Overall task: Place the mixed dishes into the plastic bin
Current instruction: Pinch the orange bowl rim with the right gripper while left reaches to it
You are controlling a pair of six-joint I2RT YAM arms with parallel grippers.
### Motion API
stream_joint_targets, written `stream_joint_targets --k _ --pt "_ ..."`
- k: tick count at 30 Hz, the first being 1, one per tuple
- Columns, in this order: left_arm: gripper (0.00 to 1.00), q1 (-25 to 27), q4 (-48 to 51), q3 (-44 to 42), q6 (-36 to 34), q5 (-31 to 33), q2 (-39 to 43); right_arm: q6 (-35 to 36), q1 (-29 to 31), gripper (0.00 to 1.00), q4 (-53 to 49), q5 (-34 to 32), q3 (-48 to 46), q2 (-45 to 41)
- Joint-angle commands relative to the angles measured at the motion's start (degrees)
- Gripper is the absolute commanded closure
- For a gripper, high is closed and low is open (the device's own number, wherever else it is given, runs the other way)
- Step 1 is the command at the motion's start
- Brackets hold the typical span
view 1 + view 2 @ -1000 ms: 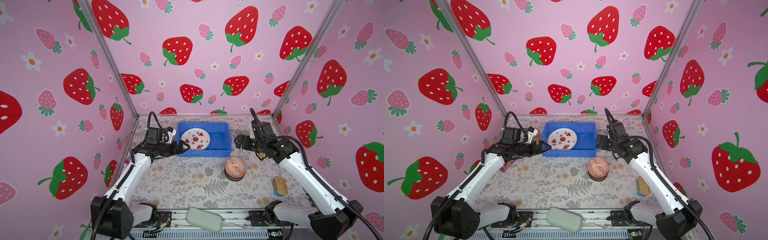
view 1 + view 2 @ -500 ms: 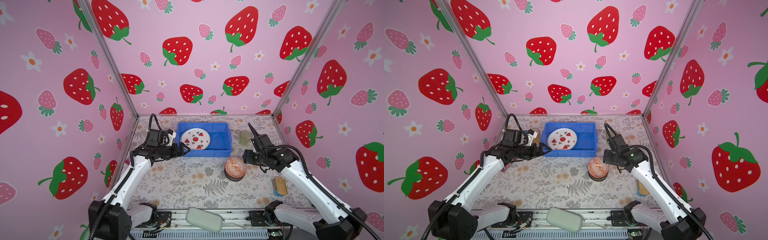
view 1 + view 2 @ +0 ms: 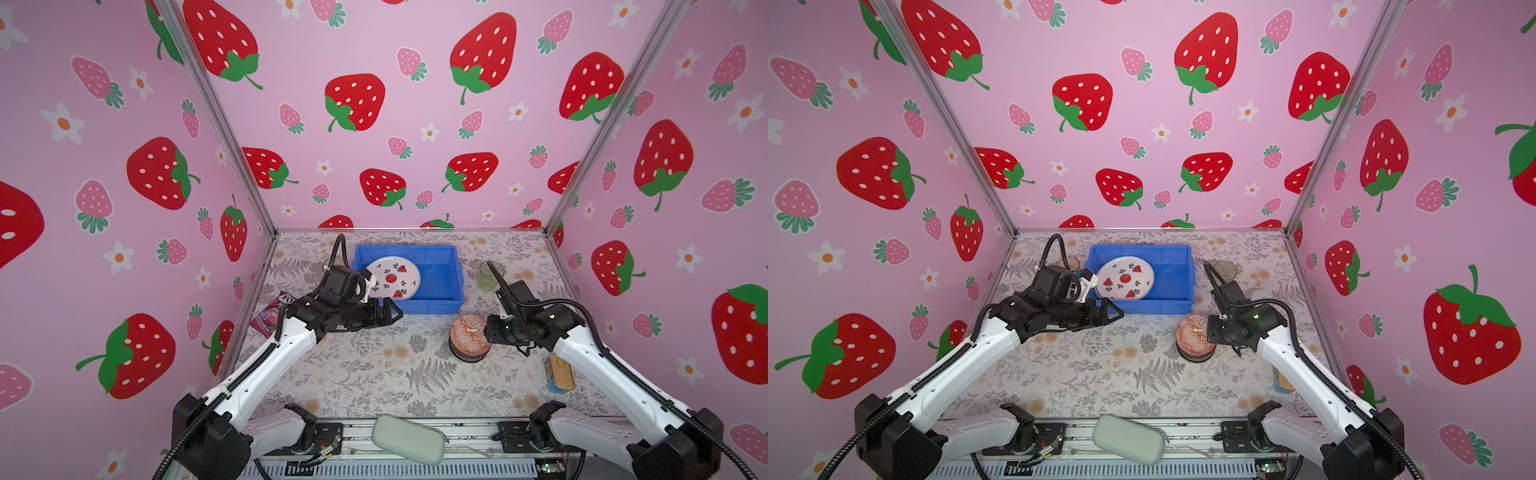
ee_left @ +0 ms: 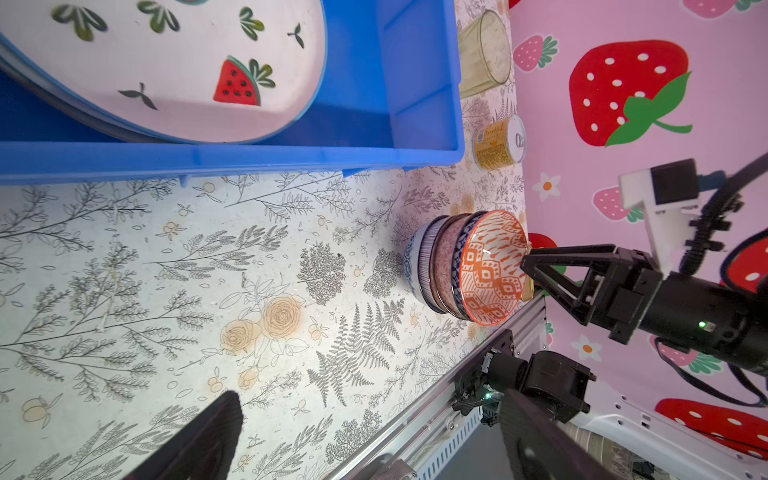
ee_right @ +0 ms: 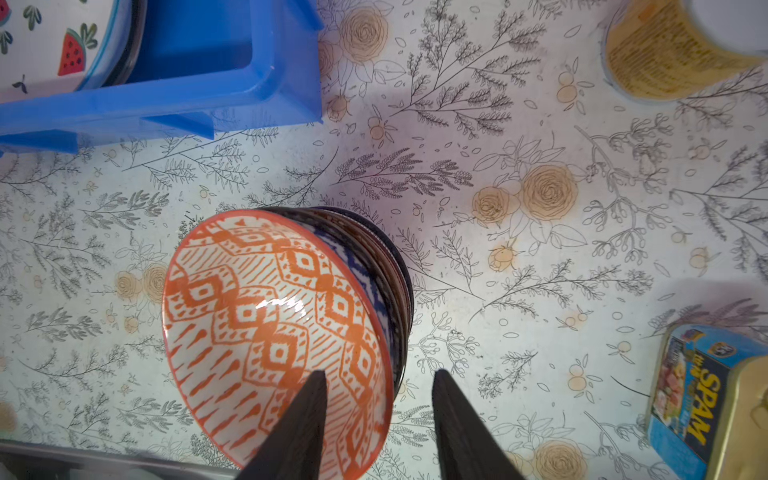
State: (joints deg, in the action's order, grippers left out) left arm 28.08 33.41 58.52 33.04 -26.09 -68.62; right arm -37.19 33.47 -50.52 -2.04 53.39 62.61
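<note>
The blue plastic bin [image 3: 428, 306] [image 3: 1154, 307] stands at the back, and the watermelon plate [image 3: 392, 277] [image 4: 174, 66] leans in its left half. A stack of nested patterned bowls [image 3: 469, 337] [image 3: 1192, 337], the orange one [image 5: 266, 307] on top, sits in front of the bin's right corner. My right gripper [image 3: 484, 330] [image 5: 378, 372] straddles the orange bowl's rim. One finger is inside the bowl and one outside, and there is still a gap. My left gripper [image 3: 392, 311] [image 4: 370, 399] hangs open and empty by the bin's front left. A green tumbler [image 3: 488, 276] stands right of the bin.
A yellow can [image 4: 498, 143] [image 5: 673, 50] stands between the tumbler and the bowls. A SPAM tin [image 3: 561, 372] [image 5: 706, 395] lies near the right wall. The purple candy bag [image 3: 272, 313] lies by the left wall. A grey-green pouch [image 3: 409, 438] rests on the front rail.
My right arm has come forward from beside the tumbler down to the bowl stack, and its jaws have narrowed round the orange bowl's rim. My left gripper has drifted slightly right, still open.
</note>
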Motion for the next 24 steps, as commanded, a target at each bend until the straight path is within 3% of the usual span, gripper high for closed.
stream_joint_targets --k 1,24 --pt "0.01 1.3 -1.8 1.1 1.7 1.7 -1.0 0.7 -0.3 0.58 1.3 1.9 -0.9 -0.3" --pt "0.01 2.7 -5.3 -0.3 2.0 1.0 -4.6 0.8 -1.1 0.79 2.6 2.9 -1.3 2.7"
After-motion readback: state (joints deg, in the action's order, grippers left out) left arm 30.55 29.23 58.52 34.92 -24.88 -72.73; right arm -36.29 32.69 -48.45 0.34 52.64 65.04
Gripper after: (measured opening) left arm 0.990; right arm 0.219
